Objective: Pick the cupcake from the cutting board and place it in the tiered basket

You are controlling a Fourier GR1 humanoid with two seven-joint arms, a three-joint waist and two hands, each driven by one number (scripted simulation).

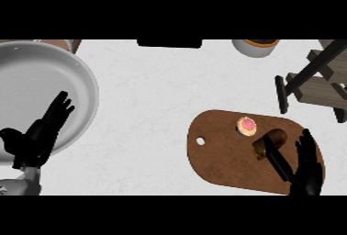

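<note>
at the left of the frame one grey pot [41,73] sits on the tabletop [156,92], and the left hand [37,135] shows over the pot's lower right rim, fingers straight and spread, holding nothing. along the top edge are one dark block [169,43] and, to its right, one plant pot cut off by the frame. at lower right lies one brown board [224,156] with a small hole near its left end. on the board's upper middle is one cupcake [247,126] with pink icing; just right of and below it is one brown item [270,140], partly hidden. the right hand [301,170] is over the board's right end, fingers straight and parted, one finger crossing the brown item; the cupcake lies up and left of the hand, apart from it. one tiered basket [318,78] stands at upper right.
</note>
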